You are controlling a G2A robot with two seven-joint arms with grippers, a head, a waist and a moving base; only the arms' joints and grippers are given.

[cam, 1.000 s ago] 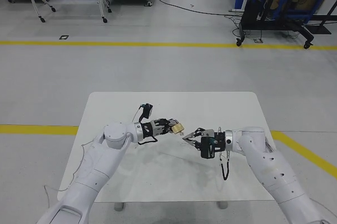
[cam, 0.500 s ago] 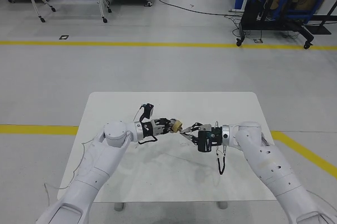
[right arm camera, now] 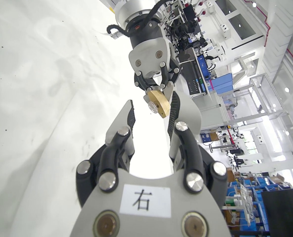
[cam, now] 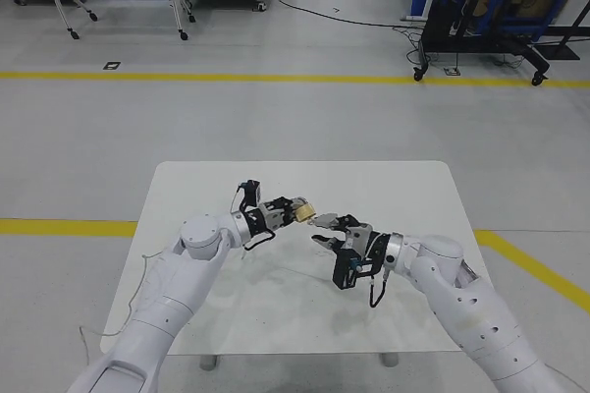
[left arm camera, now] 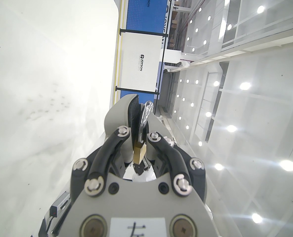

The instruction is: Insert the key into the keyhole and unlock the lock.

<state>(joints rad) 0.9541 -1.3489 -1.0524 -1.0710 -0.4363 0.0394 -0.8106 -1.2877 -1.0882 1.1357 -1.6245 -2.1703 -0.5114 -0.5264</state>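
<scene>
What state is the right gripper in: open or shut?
Open. In the right wrist view the right gripper has its fingers well apart, bare table showing between them.

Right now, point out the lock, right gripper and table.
lock (right arm camera: 160, 101): right wrist view, brass face.
right gripper (cam: 322, 230): top view, between its open jaws.
table (cam: 402, 187): top view, bare top.

Bright, even overhead light fills the hall. In the top view the white table (cam: 412, 196) is almost shadeless, and the grey floor (cam: 275, 118) beyond it at 12 o'clock is clearly darker. In the left wrist view round ceiling lamps (left arm camera: 245, 86) flare with halos and the table washes out to white. Both wrist views bow straight lines near their edges. The brass padlock (right arm camera: 158, 103) carries a small glint.
</scene>
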